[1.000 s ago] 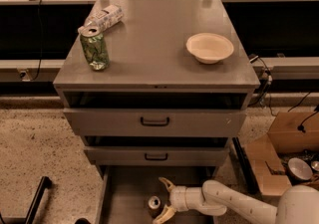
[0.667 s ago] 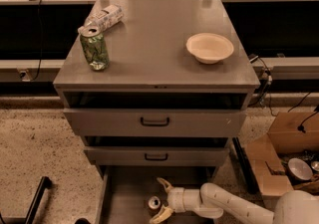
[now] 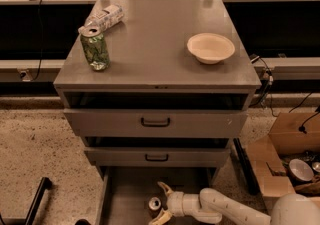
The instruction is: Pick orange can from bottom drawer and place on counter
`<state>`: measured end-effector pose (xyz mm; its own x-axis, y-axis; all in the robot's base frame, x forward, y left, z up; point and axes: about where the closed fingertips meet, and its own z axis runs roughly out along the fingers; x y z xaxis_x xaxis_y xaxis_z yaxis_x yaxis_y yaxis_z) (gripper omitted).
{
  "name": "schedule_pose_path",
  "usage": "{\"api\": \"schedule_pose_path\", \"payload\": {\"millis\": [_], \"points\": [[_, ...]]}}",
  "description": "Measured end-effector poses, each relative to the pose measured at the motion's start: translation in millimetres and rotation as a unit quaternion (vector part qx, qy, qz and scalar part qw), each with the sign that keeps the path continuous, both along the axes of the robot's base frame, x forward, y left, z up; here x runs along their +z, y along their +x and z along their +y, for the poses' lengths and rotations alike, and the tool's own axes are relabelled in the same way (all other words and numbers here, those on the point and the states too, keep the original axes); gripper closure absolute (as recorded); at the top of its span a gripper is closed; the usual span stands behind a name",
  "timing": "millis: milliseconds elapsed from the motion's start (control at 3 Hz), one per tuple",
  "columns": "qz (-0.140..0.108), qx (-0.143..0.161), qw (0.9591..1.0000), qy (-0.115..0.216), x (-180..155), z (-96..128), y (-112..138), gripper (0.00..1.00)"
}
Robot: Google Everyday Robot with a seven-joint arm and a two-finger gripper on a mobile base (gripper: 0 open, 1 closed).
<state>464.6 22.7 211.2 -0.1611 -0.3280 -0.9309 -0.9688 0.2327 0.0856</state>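
The orange can [image 3: 154, 204] stands upright on the floor of the open bottom drawer [image 3: 125, 194], its silver top showing. My gripper [image 3: 160, 202] reaches in from the right, open, with one finger behind the can and one in front of it, so the can sits between them. I cannot tell whether the fingers touch it. The counter [image 3: 150, 49] is the grey top of the cabinet above.
On the counter stand a green patterned can [image 3: 95, 49] at the left, a white labelled bottle [image 3: 104, 18] lying behind it, and a white bowl [image 3: 210, 47] at the right. Two shallower drawers with black handles [image 3: 155, 122] sit above. A cardboard box [image 3: 282, 164] is on the floor to the right.
My gripper has moved down a little, and its open fingers still bracket the orange can. The can has not moved.
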Motion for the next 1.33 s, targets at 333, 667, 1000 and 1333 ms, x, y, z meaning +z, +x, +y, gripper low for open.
{"api": "schedule_pose_path", "payload": {"millis": [333, 667, 1000, 1333], "points": [[0.009, -0.004, 0.9999, -0.005, -11.3, -1.7, -2.8, 0.11], [0.017, -0.007, 0.9998, -0.006, -19.9, -3.3, -4.5, 0.14], [0.021, -0.006, 0.9997, -0.008, -25.1, -4.7, -6.1, 0.26], [0.025, -0.003, 0.9997, -0.001, -28.3, -4.0, -7.7, 0.36]]}}
